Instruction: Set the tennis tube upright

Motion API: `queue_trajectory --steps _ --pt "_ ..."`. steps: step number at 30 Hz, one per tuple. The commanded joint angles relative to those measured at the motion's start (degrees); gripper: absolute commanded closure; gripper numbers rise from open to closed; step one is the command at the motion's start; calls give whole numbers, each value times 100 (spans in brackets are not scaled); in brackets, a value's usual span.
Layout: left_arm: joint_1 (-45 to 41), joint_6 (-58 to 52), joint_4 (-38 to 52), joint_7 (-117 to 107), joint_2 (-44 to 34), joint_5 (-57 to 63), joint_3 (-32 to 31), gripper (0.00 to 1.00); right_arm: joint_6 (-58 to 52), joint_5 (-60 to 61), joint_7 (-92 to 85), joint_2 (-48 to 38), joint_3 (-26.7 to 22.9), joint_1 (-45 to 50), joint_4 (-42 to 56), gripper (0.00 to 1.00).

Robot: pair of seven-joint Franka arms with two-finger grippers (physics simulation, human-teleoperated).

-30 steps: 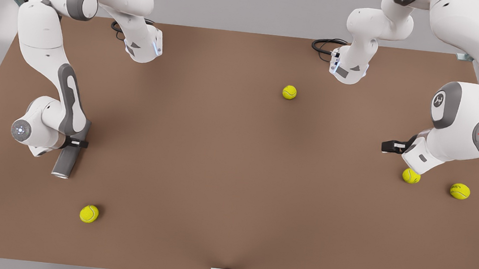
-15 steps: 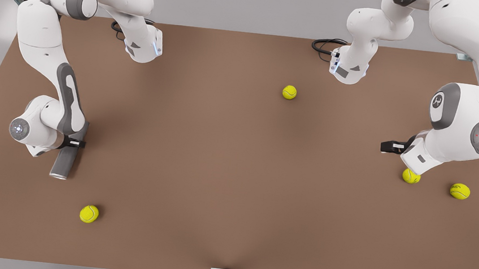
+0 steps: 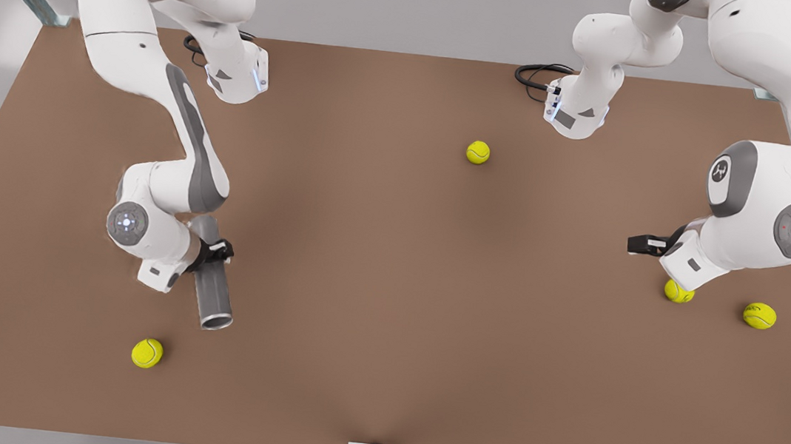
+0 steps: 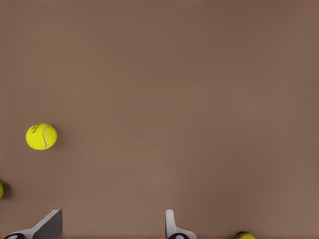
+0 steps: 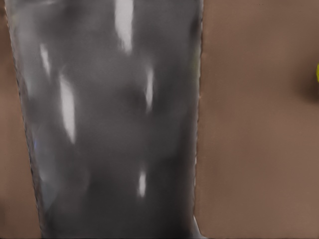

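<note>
Since a moment ago, the right gripper (image 3: 217, 252) has carried the tennis tube (image 3: 213, 283) rightward across the table (image 3: 385, 310), clamped on its middle, tilted, open rim toward the near edge. Left gripper (image 4: 112, 226) waits over the front view's right side, fingers spread and empty, beside a tennis ball (image 3: 678, 291).

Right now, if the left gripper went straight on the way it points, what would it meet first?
Probably the bare table, between the left gripper's open fingers. A tennis ball lies just beside that line, though depth is unclear.
</note>
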Motion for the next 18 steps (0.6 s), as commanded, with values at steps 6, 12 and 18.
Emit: queue_trajectory --steps 6,12,18 --pt "-7 139 -56 -3 -6 2 8 0 540 -2396 -518 626 28 1465 599 26" --pt "2 122 -56 6 3 2 8 0 1454 -2791 -2039 1259 -16 1895 784 26" --pt "11 104 -56 6 3 2 8 0 1586 -3275 -2153 1505 -33 2238 784 26"
